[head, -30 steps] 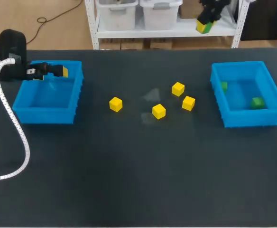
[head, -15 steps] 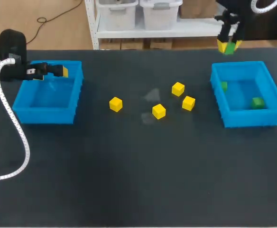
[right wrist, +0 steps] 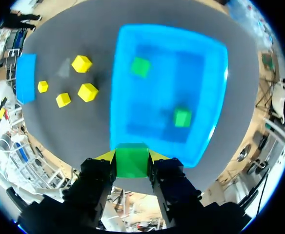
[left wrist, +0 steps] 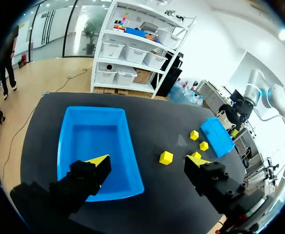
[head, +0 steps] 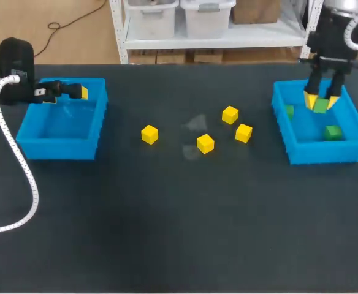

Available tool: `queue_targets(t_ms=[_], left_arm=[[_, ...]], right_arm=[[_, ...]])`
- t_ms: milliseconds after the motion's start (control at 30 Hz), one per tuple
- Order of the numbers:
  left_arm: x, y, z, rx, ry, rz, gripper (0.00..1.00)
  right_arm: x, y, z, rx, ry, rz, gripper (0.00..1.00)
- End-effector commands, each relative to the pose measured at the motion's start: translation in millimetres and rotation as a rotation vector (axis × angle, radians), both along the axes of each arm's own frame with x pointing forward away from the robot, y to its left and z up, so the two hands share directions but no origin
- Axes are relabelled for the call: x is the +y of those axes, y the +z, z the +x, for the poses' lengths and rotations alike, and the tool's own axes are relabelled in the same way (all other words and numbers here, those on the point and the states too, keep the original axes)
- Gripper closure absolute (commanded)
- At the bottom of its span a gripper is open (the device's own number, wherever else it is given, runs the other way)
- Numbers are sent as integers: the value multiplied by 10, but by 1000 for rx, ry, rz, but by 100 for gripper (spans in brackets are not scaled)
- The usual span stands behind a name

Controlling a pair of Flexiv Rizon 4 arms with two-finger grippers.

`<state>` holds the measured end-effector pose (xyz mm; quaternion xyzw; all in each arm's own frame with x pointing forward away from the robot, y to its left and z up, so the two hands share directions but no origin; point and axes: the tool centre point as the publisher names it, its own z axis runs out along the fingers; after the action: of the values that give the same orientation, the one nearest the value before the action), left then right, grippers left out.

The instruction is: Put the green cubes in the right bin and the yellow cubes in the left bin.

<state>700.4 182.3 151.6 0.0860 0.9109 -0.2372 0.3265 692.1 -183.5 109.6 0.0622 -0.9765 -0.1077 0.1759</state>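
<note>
My right gripper (head: 320, 102) hangs over the right blue bin (head: 289, 138), shut on a green cube (head: 320, 106) (right wrist: 131, 161). Two more green cubes lie inside that bin, one by its left wall (head: 289, 111) (right wrist: 140, 67) and one to the right (head: 333, 131) (right wrist: 182, 117). Several yellow cubes sit mid-table: (head: 149, 134), (head: 205, 143), (head: 230, 114), (head: 243, 133). My left gripper (left wrist: 147, 168) is open over the far end of the left blue bin (head: 81, 150) (left wrist: 113, 114), which holds nothing that shows.
The yellow cubes lie between the two bins, nearer the right one. Dark tabletop (head: 179, 233) stretches bare toward the front edge. A white cable (head: 19, 165) from my left arm loops over the table's left side.
My right arm has carried the green cube from beyond the table's far edge down over the right bin. The left arm has kept still.
</note>
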Motion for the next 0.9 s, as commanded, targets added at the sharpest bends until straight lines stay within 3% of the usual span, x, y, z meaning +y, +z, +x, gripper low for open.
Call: queue_targets(t_ms=[33,467,600,700,733,767,900], left_arm=[[22,-17,-4,-7,-6,-10,0],[22,-17,-4,-7,-6,-10,0],[22,-17,-4,-7,-6,-10,0],[22,-17,-4,-7,-6,-10,0],[22,-17,-4,-7,-6,-10,0],[22,-17,-4,-7,-6,-10,0],[22,-17,-4,-7,-6,-10,0]], right_arm=[[-101,-47,-96,-603,-165,77,100],[-155,-101,237,-591,-143,66,100],[-238,-165,257,-552,-137,10,100],[-270,-183,255,-540,-132,1,71],[-272,-183,255,-541,-129,2,31],[-277,-179,260,-541,-127,1,0],[-261,-144,306,-552,-108,-2,0]])
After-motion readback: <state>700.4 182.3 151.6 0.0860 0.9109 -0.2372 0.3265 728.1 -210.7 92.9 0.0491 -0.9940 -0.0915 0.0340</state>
